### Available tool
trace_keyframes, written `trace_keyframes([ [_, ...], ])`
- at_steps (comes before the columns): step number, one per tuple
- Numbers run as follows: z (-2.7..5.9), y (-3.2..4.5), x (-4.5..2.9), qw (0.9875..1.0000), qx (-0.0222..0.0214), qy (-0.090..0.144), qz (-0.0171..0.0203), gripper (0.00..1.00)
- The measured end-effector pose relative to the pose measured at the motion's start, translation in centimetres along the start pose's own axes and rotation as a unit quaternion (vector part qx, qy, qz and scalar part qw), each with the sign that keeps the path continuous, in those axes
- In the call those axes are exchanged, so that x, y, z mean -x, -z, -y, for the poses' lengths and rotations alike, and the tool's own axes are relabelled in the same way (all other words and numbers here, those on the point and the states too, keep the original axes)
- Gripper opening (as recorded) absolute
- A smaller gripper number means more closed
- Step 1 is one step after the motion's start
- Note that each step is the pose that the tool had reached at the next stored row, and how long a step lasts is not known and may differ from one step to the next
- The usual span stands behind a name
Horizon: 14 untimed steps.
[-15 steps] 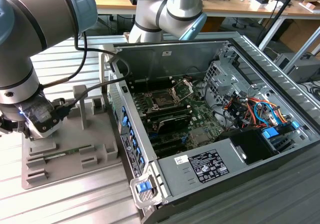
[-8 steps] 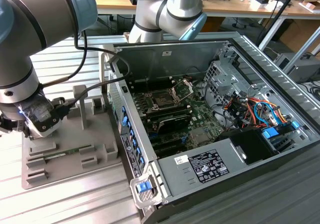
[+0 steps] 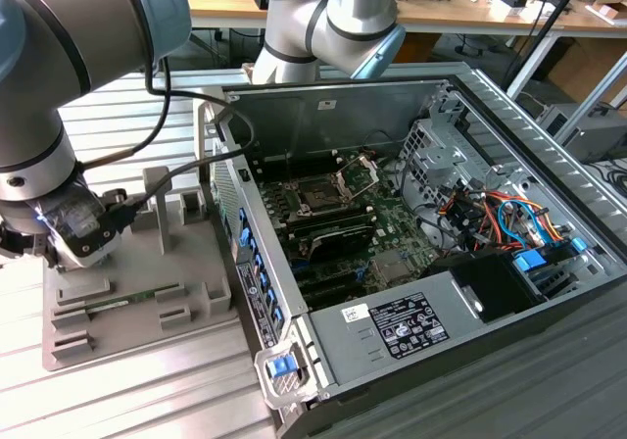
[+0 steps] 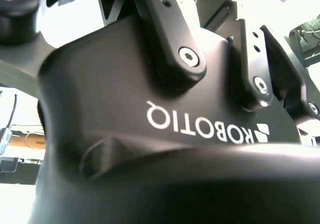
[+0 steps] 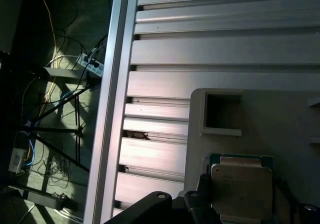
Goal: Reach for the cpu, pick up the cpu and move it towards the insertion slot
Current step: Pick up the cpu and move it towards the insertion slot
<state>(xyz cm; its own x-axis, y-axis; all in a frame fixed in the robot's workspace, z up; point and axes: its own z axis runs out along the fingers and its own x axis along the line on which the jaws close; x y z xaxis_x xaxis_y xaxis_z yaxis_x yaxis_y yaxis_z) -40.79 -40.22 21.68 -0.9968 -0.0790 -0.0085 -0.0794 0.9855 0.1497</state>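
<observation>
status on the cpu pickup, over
gripper low at grey tray, right by cpu. lifted or not, can't tell. case wall stands between tray and insertion slot.

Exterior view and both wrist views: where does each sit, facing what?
Exterior view: off the arm, looking down on the open computer case and grey tray; arm joints show.
First wrist view: on the arm, facing the cpu on the tray; gripper links show.
Second wrist view: on the arm, facing the gripper body close up.
Shared: exterior and first wrist views both show the tray.
</observation>
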Motion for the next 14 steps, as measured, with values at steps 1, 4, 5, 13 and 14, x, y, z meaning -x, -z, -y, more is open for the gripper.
trace_keyframes([
  [1, 0.00, 0.02, 0.00, 1.0000, 0.0004, 0.000, 0.0000, 0.55],
  [4, -0.01, 0.06, 0.00, 1.0000, 0.0019, 0.000, 0.0001, 0.55],
  [5, -0.01, 0.08, 0.00, 1.0000, 0.0026, 0.000, 0.0002, 0.55],
  [13, -0.02, 0.17, 0.00, 1.0000, 0.0085, 0.000, 0.0007, 0.55],
  [14, -0.02, 0.17, 0.00, 1.0000, 0.0088, 0.000, 0.0007, 0.55],
])
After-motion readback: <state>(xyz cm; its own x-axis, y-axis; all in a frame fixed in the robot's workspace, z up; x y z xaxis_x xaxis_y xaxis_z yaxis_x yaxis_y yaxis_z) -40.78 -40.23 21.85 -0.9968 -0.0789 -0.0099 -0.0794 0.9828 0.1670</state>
